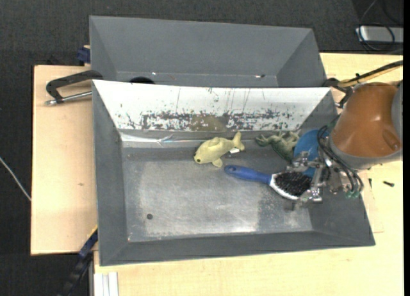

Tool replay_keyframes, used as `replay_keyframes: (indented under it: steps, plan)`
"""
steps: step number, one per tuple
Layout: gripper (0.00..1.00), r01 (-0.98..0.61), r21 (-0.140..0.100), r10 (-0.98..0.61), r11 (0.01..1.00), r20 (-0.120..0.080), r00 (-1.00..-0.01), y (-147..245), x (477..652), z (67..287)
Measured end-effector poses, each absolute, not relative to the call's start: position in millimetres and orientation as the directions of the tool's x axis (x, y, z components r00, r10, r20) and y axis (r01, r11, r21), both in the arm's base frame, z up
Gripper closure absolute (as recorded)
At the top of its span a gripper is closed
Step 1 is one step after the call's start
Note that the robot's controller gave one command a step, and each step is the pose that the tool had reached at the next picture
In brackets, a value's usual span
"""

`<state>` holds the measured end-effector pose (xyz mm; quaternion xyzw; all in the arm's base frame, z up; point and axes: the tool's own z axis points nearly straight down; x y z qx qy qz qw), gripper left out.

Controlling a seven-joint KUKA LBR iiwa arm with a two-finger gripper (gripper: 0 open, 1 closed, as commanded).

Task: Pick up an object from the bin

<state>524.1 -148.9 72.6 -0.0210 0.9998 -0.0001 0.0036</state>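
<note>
Gripper point(306, 189), low at the right side of the bin point(192, 208), just beside the dark bristle head of a blue-handled brush point(256, 177); whether it is apart or closed cannot be told. The brush handle points left. Farther back, near the rear wall: a yellow fish point(216, 150), a green figure point(279, 141).

Here's my wrist: a rounded orange cover point(368, 125), smooth and glossy, shaped like a dome. Under it my pincer point(309, 191) is bare silver metal built of small blocky parts, and thin dark cables point(343, 182) loop alongside it.
</note>
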Motion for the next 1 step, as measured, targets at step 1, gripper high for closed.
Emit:
replay_keyframes:
  steps: [1]
  plan:
    - [1.0, -0.055, -0.002, -0.055, 0.998, -0.011, -0.998, -126.9, 522.0, 150.7]
